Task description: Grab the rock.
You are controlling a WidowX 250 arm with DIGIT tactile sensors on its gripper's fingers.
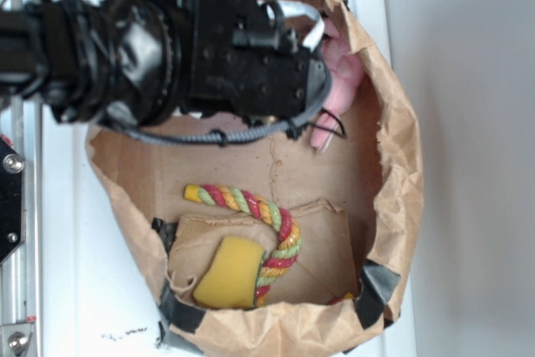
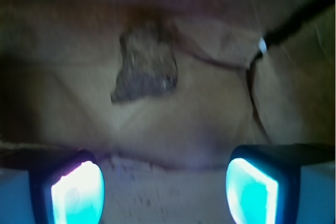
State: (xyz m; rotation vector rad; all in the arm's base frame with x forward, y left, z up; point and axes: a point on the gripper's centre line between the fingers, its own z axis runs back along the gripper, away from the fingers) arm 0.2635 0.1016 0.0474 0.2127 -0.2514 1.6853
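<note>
Lying flat on creased brown paper (image 2: 199, 119), rock (image 2: 146, 66) is rough, mottled, trapezoid; claw (image 2: 165, 192) spread, clear of it, nothing between.

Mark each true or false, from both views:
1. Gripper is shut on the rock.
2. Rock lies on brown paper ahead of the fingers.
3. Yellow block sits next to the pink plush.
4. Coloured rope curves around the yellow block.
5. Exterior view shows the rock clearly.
1. False. The gripper is open, nothing between its fingers; the rock lies apart from them.
2. True. It rests on the brown paper.
3. False. The yellow block lies at the opposite end of the paper bag from the pink plush.
4. True. The rope bends around it.
5. False. The arm hides it there.
</note>
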